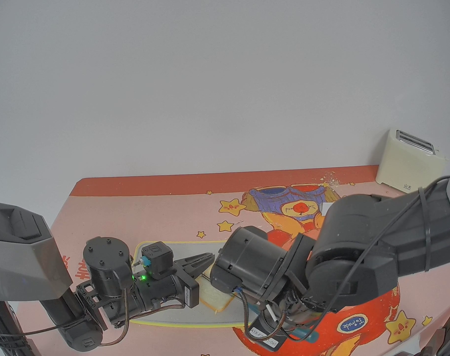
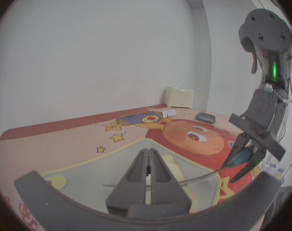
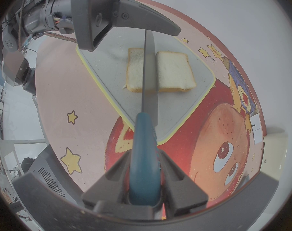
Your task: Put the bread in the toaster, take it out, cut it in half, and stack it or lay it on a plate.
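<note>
Pale, brown-crusted bread (image 3: 173,69), a single slice, lies flat on the grey, yellow-rimmed cutting board (image 3: 176,111). You'll find both at the lower centre of the head view, half hidden behind the two arms. The blade of the knife (image 3: 149,81) lies across the middle of the slice from crust to crust. You cannot tell from these views whether its edge has entered the crumb.

Your right gripper (image 3: 145,159) is clamped on the knife's teal handle, one finger on each side, just off the board's edge. Your left gripper (image 2: 149,154) has its jaws pressed together with nothing between them. It hangs low over the board, its tips near the blade's far end, just beside the slice.

The board rests on a pink tabletop (image 1: 175,208) printed with a cartoon character and yellow stars. The cream toaster (image 1: 410,161) stands well apart at the middle right of the head view, against the wall.
</note>
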